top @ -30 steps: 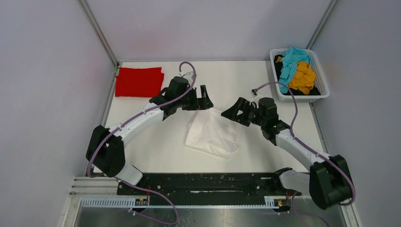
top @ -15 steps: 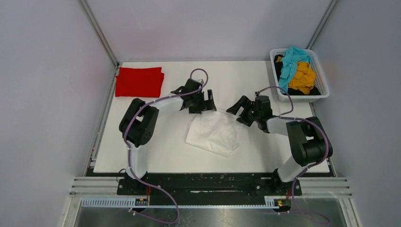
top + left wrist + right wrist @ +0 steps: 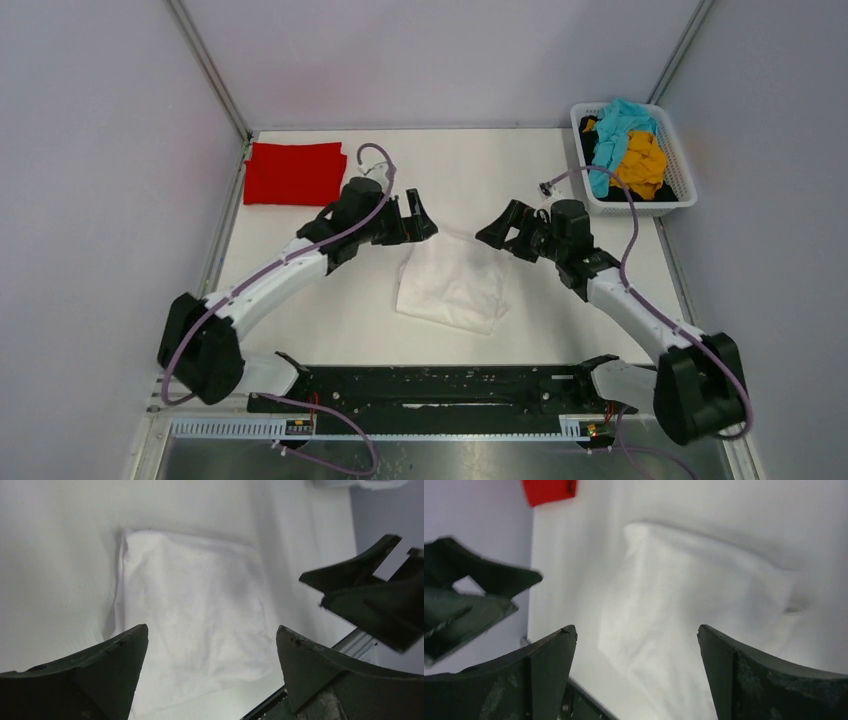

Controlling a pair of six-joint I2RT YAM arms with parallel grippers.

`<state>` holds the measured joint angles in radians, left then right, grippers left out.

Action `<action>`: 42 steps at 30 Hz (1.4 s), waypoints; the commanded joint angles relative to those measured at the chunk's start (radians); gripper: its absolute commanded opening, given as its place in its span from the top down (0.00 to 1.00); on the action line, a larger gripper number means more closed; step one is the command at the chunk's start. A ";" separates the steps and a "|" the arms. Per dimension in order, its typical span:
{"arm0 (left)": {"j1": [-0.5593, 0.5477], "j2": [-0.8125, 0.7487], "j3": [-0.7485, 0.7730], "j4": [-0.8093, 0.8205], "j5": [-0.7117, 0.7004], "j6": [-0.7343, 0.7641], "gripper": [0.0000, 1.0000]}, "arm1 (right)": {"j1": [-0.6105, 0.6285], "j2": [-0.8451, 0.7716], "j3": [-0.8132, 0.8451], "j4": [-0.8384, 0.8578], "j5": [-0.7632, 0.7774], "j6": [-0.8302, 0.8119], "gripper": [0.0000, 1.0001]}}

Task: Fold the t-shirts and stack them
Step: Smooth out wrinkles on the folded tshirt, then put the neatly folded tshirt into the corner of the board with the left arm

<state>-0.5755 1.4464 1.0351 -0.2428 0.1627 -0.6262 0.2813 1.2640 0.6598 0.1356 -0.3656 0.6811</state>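
Observation:
A folded white t-shirt [image 3: 452, 282] lies on the table's middle; it also shows in the left wrist view [image 3: 192, 610] and the right wrist view [image 3: 694, 615]. A folded red t-shirt [image 3: 294, 172] lies at the far left; its corner shows in the right wrist view [image 3: 548, 490]. Teal [image 3: 618, 125], mustard-yellow [image 3: 640, 162] and black [image 3: 598, 150] shirts sit crumpled in the basket. My left gripper [image 3: 415, 218] is open and empty above the white shirt's far left corner. My right gripper [image 3: 505, 228] is open and empty above its far right corner.
A white lattice basket [image 3: 676, 190] stands at the far right corner. Grey walls close in the table on the left, back and right. A black rail [image 3: 430, 385] runs along the near edge.
Both arms have lifted and drawn back a little from the white shirt, the left gripper shifting left. The white shirt lies much as it did a second ago.

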 commanded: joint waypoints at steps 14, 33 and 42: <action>0.016 0.036 -0.085 -0.055 -0.143 -0.075 0.01 | 0.309 -0.058 -0.416 0.076 0.027 0.193 0.01; -0.145 0.377 0.022 -0.088 -0.023 -0.088 0.21 | 0.308 -0.636 -0.297 -0.314 0.424 -0.010 0.00; -0.333 0.606 0.292 -0.431 -0.368 -0.179 0.75 | 0.306 -0.841 -0.290 -0.441 0.737 -0.065 0.01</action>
<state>-0.8433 1.8931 1.2121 -0.4198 -0.0193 -0.7578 0.5880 0.4583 0.3321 -0.2337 0.1776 0.6655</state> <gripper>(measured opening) 0.363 0.993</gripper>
